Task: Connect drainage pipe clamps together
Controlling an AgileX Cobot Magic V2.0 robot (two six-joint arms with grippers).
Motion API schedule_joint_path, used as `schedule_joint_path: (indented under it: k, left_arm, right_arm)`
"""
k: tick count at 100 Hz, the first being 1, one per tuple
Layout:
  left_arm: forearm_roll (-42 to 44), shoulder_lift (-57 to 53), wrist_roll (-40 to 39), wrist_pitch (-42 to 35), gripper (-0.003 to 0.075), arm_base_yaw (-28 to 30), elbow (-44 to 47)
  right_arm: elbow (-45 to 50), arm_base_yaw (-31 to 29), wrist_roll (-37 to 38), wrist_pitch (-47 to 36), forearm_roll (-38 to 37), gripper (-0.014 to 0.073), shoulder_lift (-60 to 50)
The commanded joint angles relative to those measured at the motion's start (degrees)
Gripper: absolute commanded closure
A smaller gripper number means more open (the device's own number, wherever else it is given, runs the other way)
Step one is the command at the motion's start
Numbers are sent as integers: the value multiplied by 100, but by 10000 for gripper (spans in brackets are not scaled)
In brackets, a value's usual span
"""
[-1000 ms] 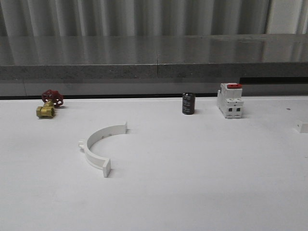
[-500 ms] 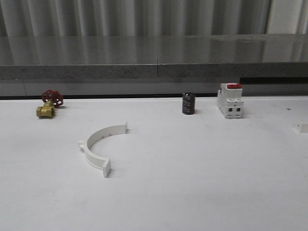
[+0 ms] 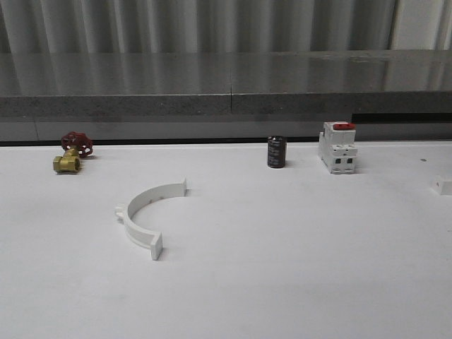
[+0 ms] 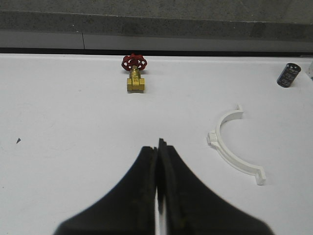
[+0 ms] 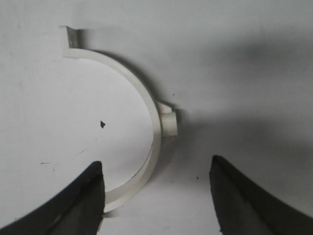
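Right pincer [image 5: 156,196] stands partly open above the white table [image 5: 244,58], its two dark fingers [image 5: 78,200] spread to either side of a white plastic semicircular clamp half [image 5: 146,103]. That half-ring lies flat on the table directly beneath the pincer; one end of its arc runs down beside one finger, and its flat flange tab at the other end lies farther ahead. A small stub sticks out from the arc's outer side, between the fingers and a little ahead of them.

Left pincer [image 4: 157,161] is closed tight, its black fingers pressed together with nothing between them. Ahead of it and off to one side lies the other white plastic semicircular clamp half [image 4: 234,144], flat on the table. Farther ahead sits a brass valve with a red handwheel [image 4: 135,73].
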Motion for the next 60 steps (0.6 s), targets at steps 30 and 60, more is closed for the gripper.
schedule_joint_path:
  k: [30, 60]
  left_arm:
    - [-65, 13, 0, -435, 741, 18, -154]
    - [-65, 13, 0, -435, 741, 18, -154]
  right_arm:
    - [-179, -45, -519, -663, 69, 123, 343]
    - [-179, -45, -587, -826, 69, 124, 607]
